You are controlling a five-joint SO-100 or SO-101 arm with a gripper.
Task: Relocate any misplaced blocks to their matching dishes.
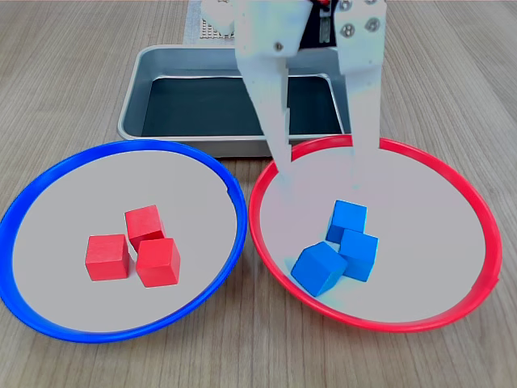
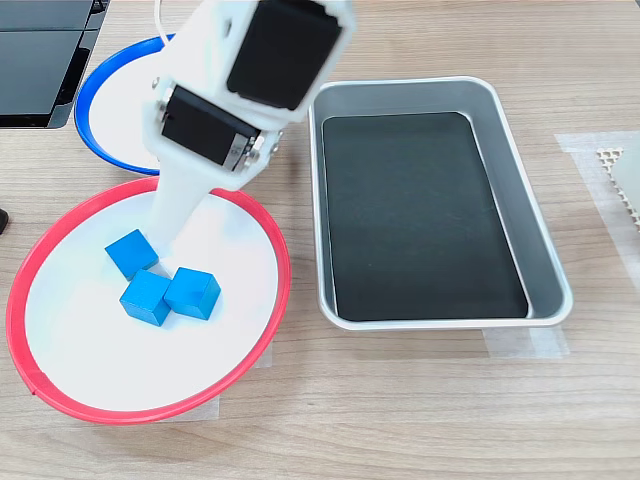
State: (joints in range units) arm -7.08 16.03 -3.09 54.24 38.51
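Hand (image 1: 323, 166) spread wide, empty, over red-rimmed dish's (image 1: 477, 218) far edge; lower squarely astride nearest blue block (image 1: 347, 220) before clenching.

White plastic arm (image 2: 215, 60) — black servo blocks, silver screws — ending in a tapered tool (image 1: 323, 174)

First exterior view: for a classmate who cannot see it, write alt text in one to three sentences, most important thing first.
A white gripper, open, hangs over a red-rimmed plate holding three blue cubes. Beside it, on the first exterior view's left, a blue-rimmed plate holds three red cubes; behind both sits a grey metal tray on a wooden table.
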